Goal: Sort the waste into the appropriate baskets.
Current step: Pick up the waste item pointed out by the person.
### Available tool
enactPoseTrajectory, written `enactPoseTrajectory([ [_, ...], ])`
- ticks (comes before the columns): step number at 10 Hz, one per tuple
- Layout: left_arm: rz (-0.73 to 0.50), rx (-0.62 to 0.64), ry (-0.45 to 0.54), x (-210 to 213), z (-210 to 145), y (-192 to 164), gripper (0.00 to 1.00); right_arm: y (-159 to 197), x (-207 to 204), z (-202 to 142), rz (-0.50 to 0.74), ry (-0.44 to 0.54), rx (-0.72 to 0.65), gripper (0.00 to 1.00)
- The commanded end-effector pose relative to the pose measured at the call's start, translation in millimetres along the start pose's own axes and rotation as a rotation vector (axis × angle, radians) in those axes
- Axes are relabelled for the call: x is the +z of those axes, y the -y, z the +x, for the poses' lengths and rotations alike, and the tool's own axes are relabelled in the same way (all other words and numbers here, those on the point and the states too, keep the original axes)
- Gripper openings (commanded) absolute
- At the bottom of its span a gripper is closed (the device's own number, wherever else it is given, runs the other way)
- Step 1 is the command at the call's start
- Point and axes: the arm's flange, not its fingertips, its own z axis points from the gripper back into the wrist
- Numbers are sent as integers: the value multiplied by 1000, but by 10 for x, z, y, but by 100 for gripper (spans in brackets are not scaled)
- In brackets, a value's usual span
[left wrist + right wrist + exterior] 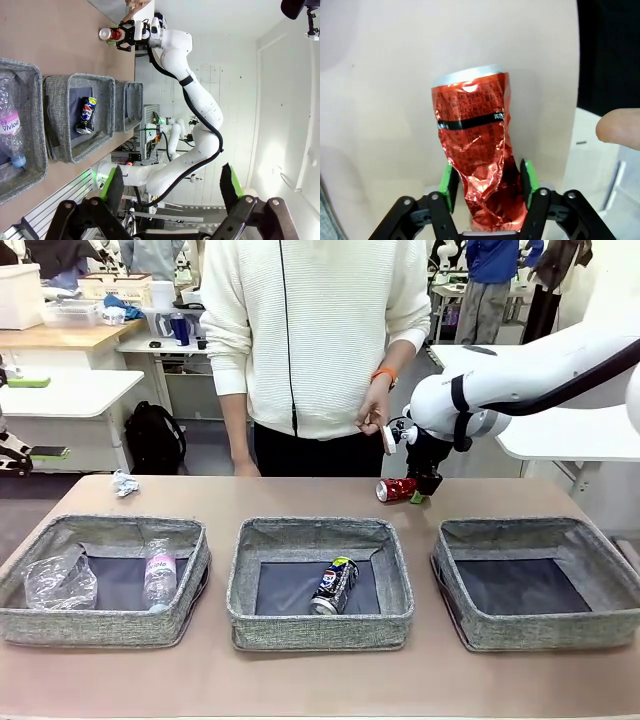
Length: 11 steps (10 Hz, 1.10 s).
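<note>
The dark blue can in the middle basket carries the Pepsi emblem; the small bottle has a pink label with white lettering too blurred to read; the crushed red can has a black band of tiny illegible print.

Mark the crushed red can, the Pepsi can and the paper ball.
crushed red can [475, 150], right wrist view, on its crumpled red side.
Pepsi can [334, 585], front view, on the middle of its body.
paper ball [124, 483], front view, on its centre.

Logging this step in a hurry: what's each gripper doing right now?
Left gripper: open, empty.
Right gripper: closed on the crushed red can.
</note>
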Motion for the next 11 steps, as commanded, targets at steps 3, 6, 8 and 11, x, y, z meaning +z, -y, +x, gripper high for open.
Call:
enactPoseTrajectory([
  [3,-14,-4,-3,3,-8,30,100,38,51,-27,43,17,20,5],
  [6,-14,-4,-3,3,-8,30,100,26,57,-25,66,12,22,0],
  [8,-14,-4,-3,3,-8,30,100,17,66,-23,73,20,27,0],
  [11,-14,-4,-3,3,-8,30,100,-345,485,118,116,-28,-108,0],
])
